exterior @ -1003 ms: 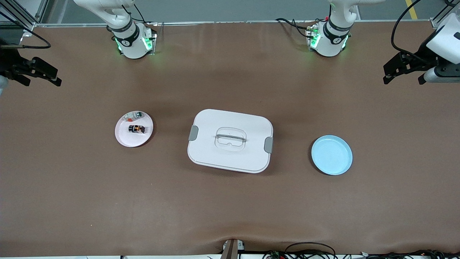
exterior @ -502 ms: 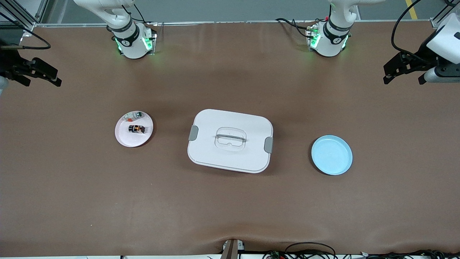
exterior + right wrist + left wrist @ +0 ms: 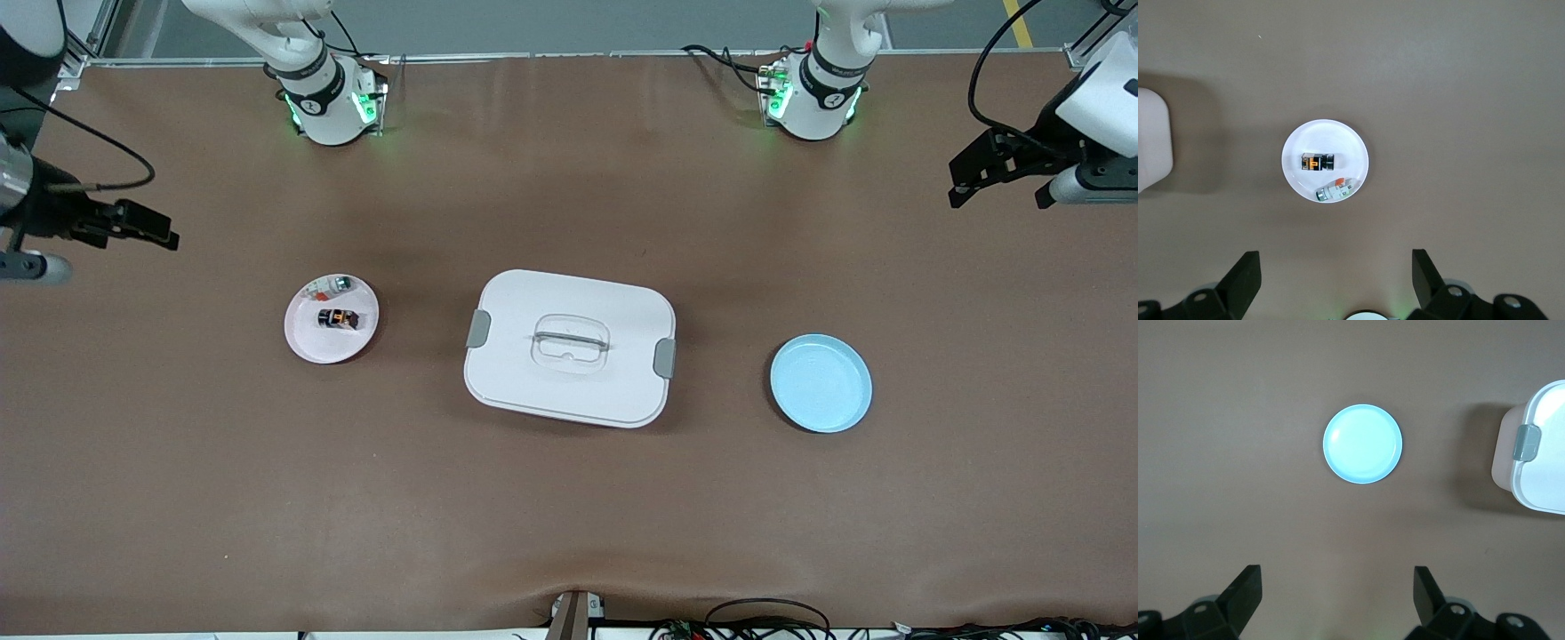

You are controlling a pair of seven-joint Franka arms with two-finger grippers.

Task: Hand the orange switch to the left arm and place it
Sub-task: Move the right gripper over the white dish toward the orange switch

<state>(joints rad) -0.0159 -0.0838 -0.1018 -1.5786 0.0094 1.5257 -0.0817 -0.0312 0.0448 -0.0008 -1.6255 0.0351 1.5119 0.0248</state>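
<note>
The orange switch (image 3: 339, 318) (image 3: 1315, 161), a tiny black block with an orange face, lies on a pale pink plate (image 3: 324, 345) (image 3: 1340, 139) toward the right arm's end of the table. The white box (image 3: 570, 347) with grey latches stands in the middle of the table, lid shut. My right gripper (image 3: 164, 233) (image 3: 1336, 267) hangs open and empty over bare table at the right arm's end, apart from the plate. My left gripper (image 3: 953, 185) (image 3: 1338, 587) waits open and empty above the left arm's end.
A silvery-clear part with green and red bits (image 3: 336, 285) (image 3: 1335, 191) shares the pink plate. A bare light blue plate (image 3: 821, 383) (image 3: 1363, 444) sits beside the box toward the left arm's end. The box's latched end (image 3: 1527, 443) shows in the left wrist view.
My right gripper has swung in over the table, closer to the pink plate. The left arm, the switch, the box and both plates have not moved.
</note>
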